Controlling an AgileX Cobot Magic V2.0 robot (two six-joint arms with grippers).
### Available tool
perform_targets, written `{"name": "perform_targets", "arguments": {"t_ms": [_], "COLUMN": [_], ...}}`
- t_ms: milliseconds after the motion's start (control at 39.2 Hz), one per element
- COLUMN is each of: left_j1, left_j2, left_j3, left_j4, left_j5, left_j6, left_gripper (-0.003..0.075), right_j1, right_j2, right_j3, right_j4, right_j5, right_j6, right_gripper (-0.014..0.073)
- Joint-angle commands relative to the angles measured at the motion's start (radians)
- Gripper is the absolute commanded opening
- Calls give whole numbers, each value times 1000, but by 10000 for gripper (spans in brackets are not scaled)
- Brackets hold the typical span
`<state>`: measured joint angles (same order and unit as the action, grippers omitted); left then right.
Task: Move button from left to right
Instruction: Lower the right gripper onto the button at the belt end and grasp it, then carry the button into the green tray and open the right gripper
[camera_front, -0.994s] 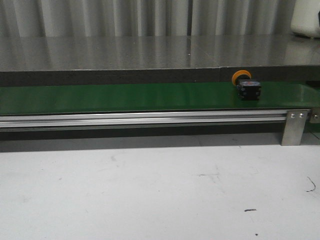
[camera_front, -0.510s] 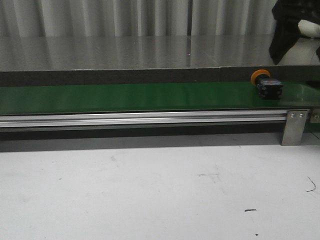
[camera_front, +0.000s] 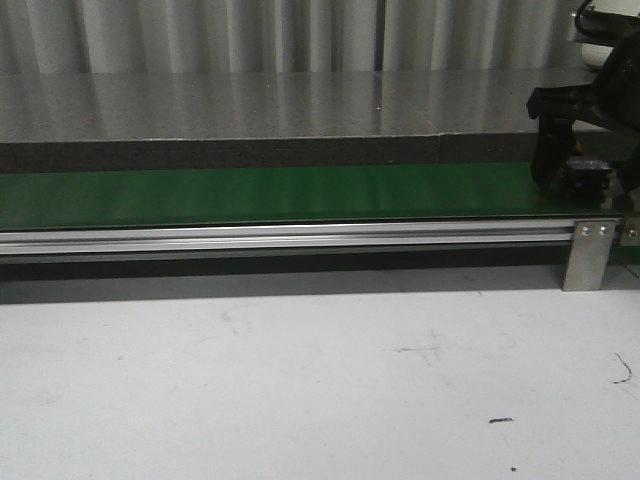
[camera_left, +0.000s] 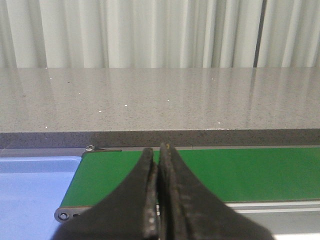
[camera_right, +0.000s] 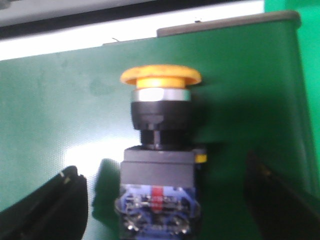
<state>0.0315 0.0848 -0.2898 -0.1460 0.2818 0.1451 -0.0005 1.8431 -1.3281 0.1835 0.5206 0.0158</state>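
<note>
One button (camera_right: 159, 165) on green belt (camera_right: 60, 110), far right end – right gripper (camera_right: 165, 200) straddling it, two fingers (camera_right: 50, 205) spread wide, not touching. Left gripper (camera_left: 158, 195) – fingers pressed together, empty.

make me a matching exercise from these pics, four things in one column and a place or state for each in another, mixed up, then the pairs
Things:
1. button
2. left claw
3. right claw
4. metal bracket

Places or states:
A. fingers pressed shut, nothing between them
B. bolted to the rail in front of the green belt, near its right end
C. open, one finger on each side of the button
D. lying on its side on the belt, orange-yellow cap away from the claw

Pairs: 1-D, 2-A, 3-C, 4-B
</note>
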Motion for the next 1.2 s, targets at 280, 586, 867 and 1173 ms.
{"name": "perform_targets", "arguments": {"t_ms": [280,586,867,1173], "left_j1": [-2,-2,-2,-2], "left_j2": [11,11,11,11], "left_j3": [-28,-28,-28,-28], "left_j4": [-13,-13,-13,-13], "left_j5": [-78,-78,-78,-78], "left_j6": [-2,-2,-2,-2], "left_gripper": [-21,-21,-21,-21], "right_j1": [-5,-7,-117,-327], "right_j2": [-44,-109,-176,-155], "right_j3": [-53,-59,-59,-58], "right_j4": [7,5,-34,-88], "right_j5": [-47,-44,-14,3], "right_j6": [1,1,1,1], "right_gripper": [172,109,109,109]}}
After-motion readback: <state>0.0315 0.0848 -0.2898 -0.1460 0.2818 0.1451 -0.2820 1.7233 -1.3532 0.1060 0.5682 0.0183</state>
